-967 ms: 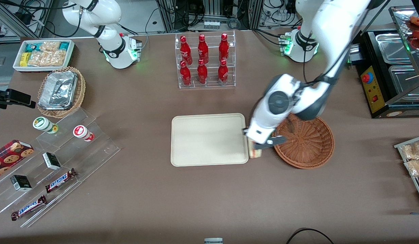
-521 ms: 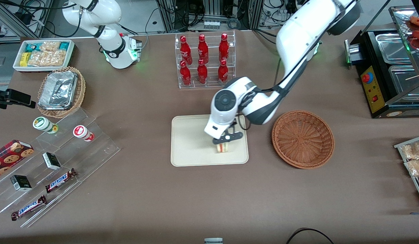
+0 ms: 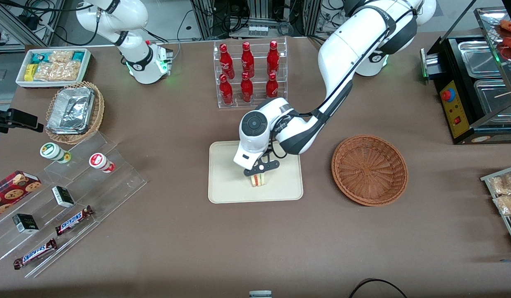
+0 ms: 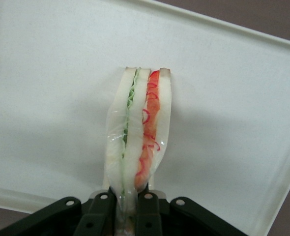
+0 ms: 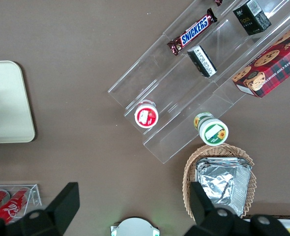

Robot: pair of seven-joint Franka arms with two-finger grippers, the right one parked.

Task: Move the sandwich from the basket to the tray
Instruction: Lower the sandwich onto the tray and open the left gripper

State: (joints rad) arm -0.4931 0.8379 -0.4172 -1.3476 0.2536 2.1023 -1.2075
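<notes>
My left gripper (image 3: 260,171) is shut on the sandwich (image 3: 259,179), a white wedge with green and red filling, and holds it over the middle of the cream tray (image 3: 230,186). In the left wrist view the black fingers (image 4: 150,211) pinch the wrapped sandwich (image 4: 140,128) at its end, with the tray (image 4: 46,98) under it. I cannot tell whether the sandwich touches the tray. The reddish-brown wicker basket (image 3: 370,169) stands beside the tray, toward the working arm's end of the table, with nothing in it.
A clear rack of red bottles (image 3: 249,74) stands farther from the front camera than the tray. Toward the parked arm's end are a clear tiered stand with snacks (image 3: 65,207), a pale wicker basket with foil containers (image 3: 73,109) and a white bin of snacks (image 3: 52,66).
My gripper has carried the sandwich from the edge of the basket sideways across the tray's rim to over the tray's middle. The basket stayed where it was.
</notes>
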